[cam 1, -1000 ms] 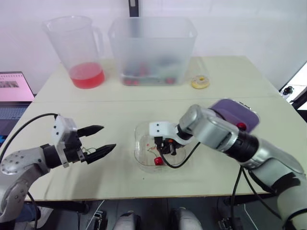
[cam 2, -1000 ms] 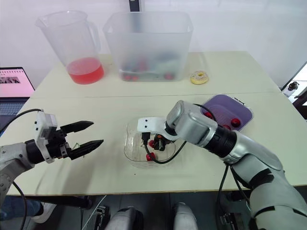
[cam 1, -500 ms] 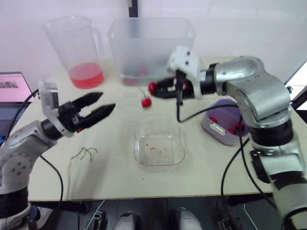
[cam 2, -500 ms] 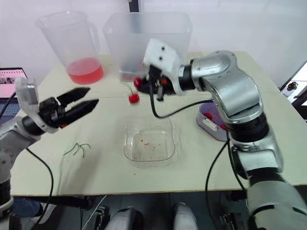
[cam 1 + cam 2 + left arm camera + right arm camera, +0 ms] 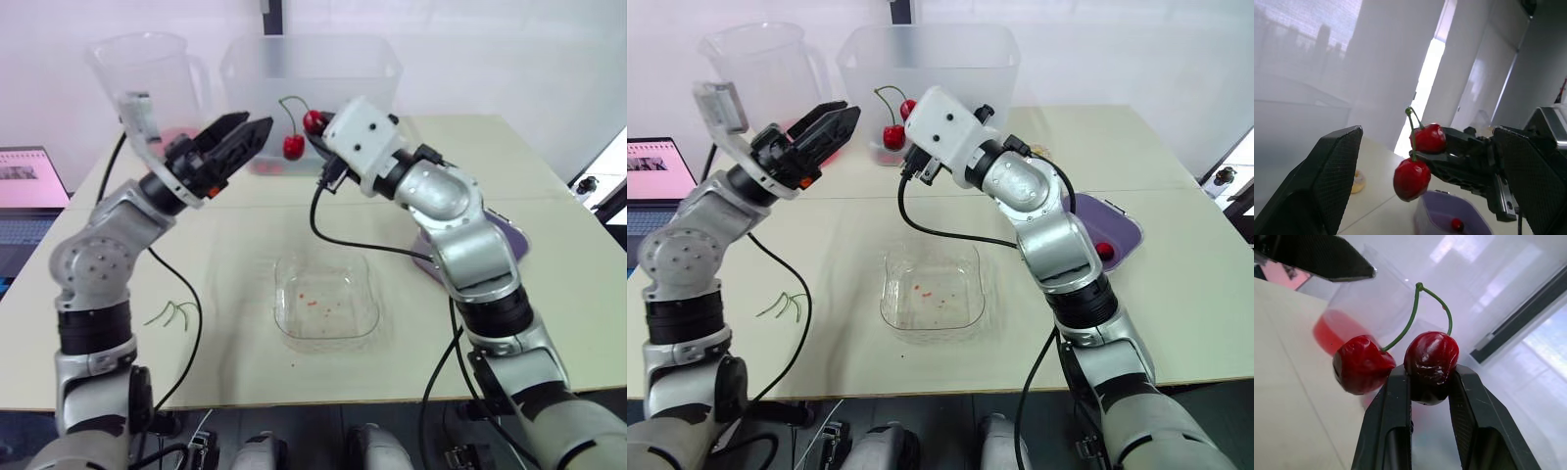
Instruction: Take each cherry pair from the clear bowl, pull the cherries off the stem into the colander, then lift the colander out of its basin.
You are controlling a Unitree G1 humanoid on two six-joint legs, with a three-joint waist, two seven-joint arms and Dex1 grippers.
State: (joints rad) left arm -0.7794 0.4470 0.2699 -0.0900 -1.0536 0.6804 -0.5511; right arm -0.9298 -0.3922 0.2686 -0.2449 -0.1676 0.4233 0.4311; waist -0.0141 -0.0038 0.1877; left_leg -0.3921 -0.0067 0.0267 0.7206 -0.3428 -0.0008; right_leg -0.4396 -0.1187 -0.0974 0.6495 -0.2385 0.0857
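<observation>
A pair of red cherries on a forked green stem hangs in front of the frosted basin. My right gripper is shut on the upper cherry, and the lower cherry dangles free beside its fingers. My left gripper is open just left of the pair, its fingers stopping short of the cherries without touching them. The clear bowl sits at the table's middle with only red specks in it. Red cherries and the colander show blurred through the basin wall.
A plastic jug with red liquid stands left of the basin. A purple tray with a few cherries lies at the right. Bare green stems lie on the table at the left. A laptop sits off the left edge.
My right gripper lifted the cherry pair out of the clear bowl and carried it up and back toward the basin. My left gripper rose from low over the table to meet it.
</observation>
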